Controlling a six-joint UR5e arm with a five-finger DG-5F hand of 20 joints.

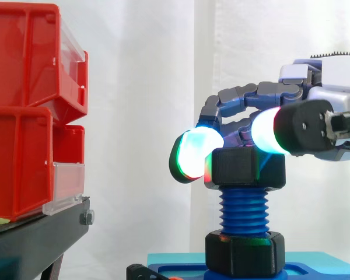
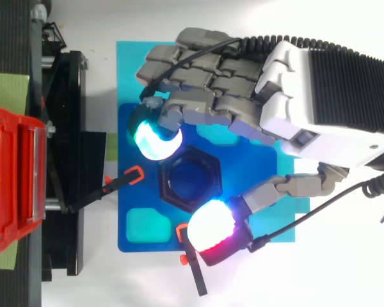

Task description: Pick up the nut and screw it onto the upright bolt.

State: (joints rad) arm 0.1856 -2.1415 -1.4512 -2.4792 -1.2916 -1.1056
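nut atop bolt, bins left

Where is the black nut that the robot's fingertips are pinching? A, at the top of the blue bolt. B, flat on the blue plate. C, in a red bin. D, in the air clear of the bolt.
A: the black nut sits on the top of the blue bolt, its thread bare below, the hand pinching it.

Robot lab bench, white curtain, red bins, black stand
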